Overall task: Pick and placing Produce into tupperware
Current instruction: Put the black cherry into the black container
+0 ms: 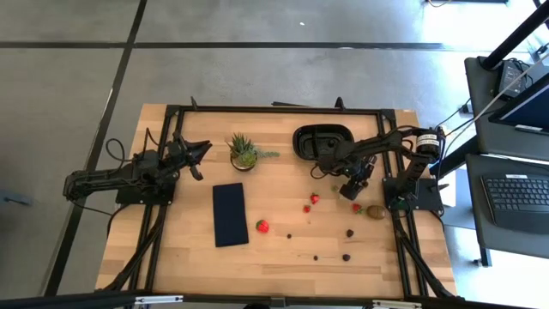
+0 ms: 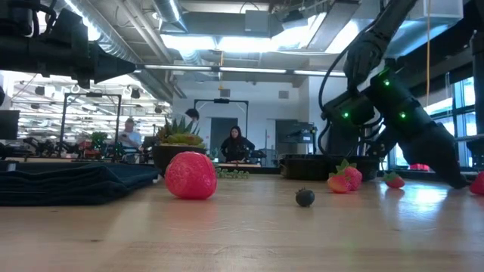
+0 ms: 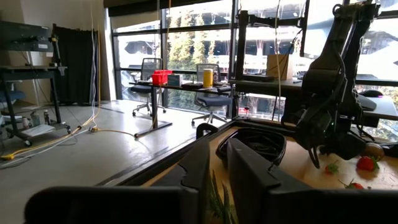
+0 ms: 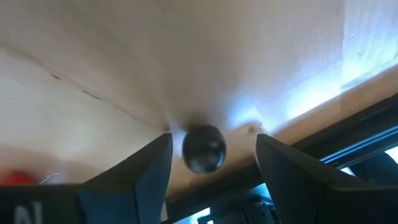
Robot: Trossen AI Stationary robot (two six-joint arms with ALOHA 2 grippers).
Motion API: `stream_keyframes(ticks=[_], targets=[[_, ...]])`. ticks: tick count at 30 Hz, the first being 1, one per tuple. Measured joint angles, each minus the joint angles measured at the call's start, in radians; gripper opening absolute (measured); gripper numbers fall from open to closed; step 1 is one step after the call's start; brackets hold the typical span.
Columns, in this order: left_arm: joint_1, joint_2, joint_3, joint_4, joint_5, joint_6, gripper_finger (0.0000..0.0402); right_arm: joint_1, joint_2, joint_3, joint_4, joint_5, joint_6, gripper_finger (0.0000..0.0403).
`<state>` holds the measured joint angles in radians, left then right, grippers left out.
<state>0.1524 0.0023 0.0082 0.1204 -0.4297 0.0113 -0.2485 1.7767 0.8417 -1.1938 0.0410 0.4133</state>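
Observation:
My right gripper [image 4: 211, 155] hangs open just above the table in front of the black tupperware [image 1: 324, 142], pointing steeply down. A small dark berry [image 4: 204, 149] lies on the wood between its fingers, with a gap on each side. Strawberries [image 1: 315, 198] [image 1: 357, 207] [image 1: 262, 226], a brown kiwi [image 1: 376, 211] and more dark berries [image 1: 350, 232] [image 1: 346, 257] lie loose on the table. My left gripper [image 1: 199, 153] waits at the table's left, held level, its fingers [image 3: 245, 171] a narrow gap apart with nothing between them.
A spiky green potted plant [image 1: 244, 153] stands left of the tupperware. A flat dark pad [image 1: 230, 213] lies mid-table, beside the large strawberry [image 2: 190, 175]. A black frame [image 1: 283, 110] runs along the table's far edge. People stand in the room beyond.

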Motion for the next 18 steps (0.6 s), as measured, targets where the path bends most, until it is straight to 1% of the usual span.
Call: stream_keyframes(ticks=[5, 15, 18], targets=[[0.0, 0.0, 0.0, 0.0, 0.0, 0.0, 0.0061, 0.0, 0.0, 0.0, 0.02, -0.038, 0.0, 0.0235], [0.0, 0.0, 0.0, 0.0, 0.0, 0.0, 0.0073, 0.0, 0.0, 0.0, 0.03, -0.045, -0.003, 0.0235], [0.0, 0.0, 0.0, 0.0, 0.0, 0.0, 0.0076, 0.0, 0.0, -0.001, 0.032, -0.062, -0.003, 0.0232]])
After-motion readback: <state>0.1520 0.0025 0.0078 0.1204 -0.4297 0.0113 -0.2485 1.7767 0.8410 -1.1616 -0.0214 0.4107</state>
